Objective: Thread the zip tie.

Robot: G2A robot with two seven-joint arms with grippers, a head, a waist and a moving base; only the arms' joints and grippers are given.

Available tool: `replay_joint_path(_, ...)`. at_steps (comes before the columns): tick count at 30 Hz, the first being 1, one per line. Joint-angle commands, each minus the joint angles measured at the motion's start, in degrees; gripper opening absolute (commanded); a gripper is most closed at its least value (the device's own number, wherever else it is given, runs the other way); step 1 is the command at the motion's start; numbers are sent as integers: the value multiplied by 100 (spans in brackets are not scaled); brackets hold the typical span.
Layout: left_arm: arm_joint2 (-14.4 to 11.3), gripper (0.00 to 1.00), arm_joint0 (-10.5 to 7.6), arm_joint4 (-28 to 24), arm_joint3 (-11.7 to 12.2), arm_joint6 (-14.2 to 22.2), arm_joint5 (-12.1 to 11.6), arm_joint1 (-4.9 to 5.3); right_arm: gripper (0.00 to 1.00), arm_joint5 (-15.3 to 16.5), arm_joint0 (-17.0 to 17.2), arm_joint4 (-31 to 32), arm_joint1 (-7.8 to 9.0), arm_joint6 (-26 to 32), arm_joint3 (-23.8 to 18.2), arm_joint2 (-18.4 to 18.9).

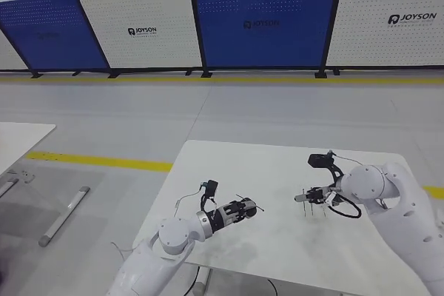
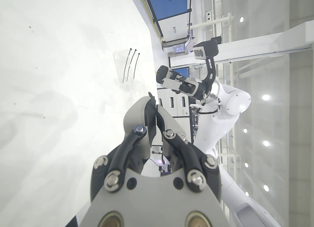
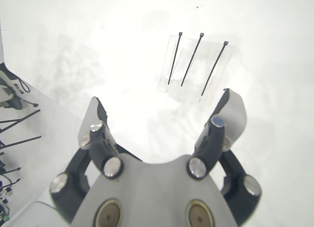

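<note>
Three thin black plastic zip ties (image 3: 191, 60) sit in a row on a clear plastic sheet (image 3: 201, 73) on the white table (image 1: 229, 163), at 3 o'clock from the left gripper (image 1: 246, 209). That gripper is pinched closed on a fourth black zip tie (image 1: 250, 203). The right gripper (image 3: 162, 98) hovers with its fingers spread at about the sheet's 11 o'clock.

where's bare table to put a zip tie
The far half of the table, beyond both pincers, is bare, as is the strip between the left pincer, holding a zip tie, and the right pincer. Crowded: by the right pincer, three zip ties on a clear sheet.
</note>
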State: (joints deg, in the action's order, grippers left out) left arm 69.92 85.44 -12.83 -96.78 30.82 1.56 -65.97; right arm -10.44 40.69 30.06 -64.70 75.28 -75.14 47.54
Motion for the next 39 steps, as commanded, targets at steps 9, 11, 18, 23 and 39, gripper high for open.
replay_joint_path(9, 0, 0, 0, 0, 0, 0, 0, 0, 100, -232, -361, 48, -214, -5, 482, -425)
replay_joint_path(11, 0, 0, 0, 0, 0, 0, 0, 0, 100, -232, -361, 48, -214, -5, 482, -425)
replay_joint_path(18, 0, 0, 0, 0, 0, 0, 0, 0, 100, -152, -207, -39, -187, -240, 502, -290)
replay_joint_path(23, 0, 0, 0, 0, 0, 0, 0, 0, 83, -205, -39, -10, -126, -375, 301, -91)
replay_joint_path(39, 0, 0, 0, 0, 0, 0, 0, 0, 49, -456, -63, 27, -172, -277, 634, -76)
